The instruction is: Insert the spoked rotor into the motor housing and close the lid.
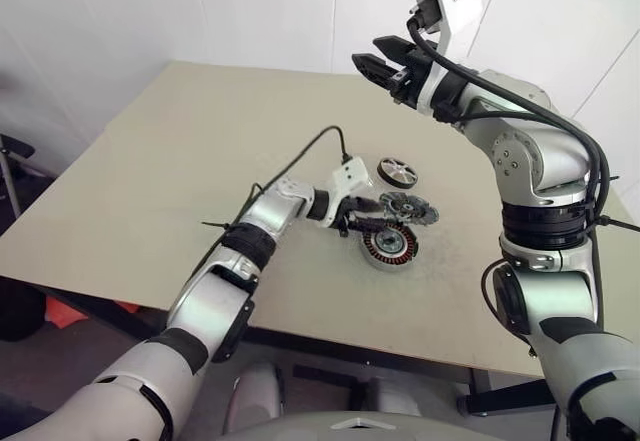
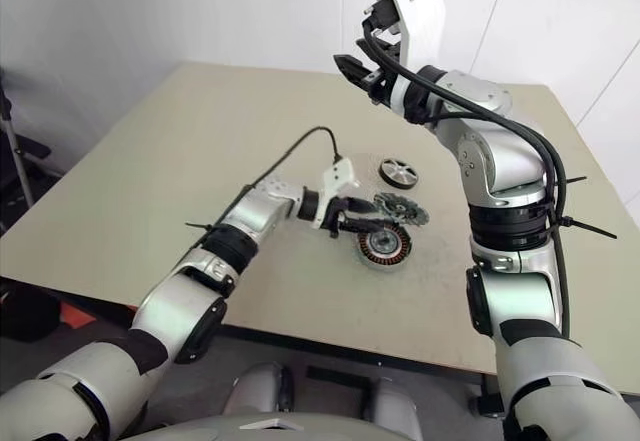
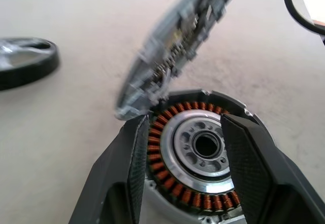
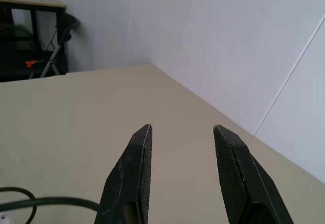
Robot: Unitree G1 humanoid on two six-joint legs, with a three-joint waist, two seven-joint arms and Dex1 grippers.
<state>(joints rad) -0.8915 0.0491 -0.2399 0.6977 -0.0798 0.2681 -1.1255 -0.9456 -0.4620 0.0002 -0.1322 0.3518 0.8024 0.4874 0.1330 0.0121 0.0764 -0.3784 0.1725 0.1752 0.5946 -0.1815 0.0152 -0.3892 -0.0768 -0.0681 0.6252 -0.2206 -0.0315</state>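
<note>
Rotor [image 1: 397, 172] lies unfitted on the worktop [image 1: 150, 181] while the left claw [image 1: 372, 217], fingers spread, hovers at the housing [image 1: 389, 245]; fetching the rotor probably comes next.

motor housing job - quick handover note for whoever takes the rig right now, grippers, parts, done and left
Left gripper: open, holding nothing, fingers either side of the motor housing.
Right gripper: open, empty, raised above the table.
Lid: off, tilted, leaning at the housing's far rim, toothed face showing.
Spoked rotor: flat on the table beyond both, untouched.
Done: housing open, windings exposed.
Left: fit rotor into housing, then close lid.
</note>
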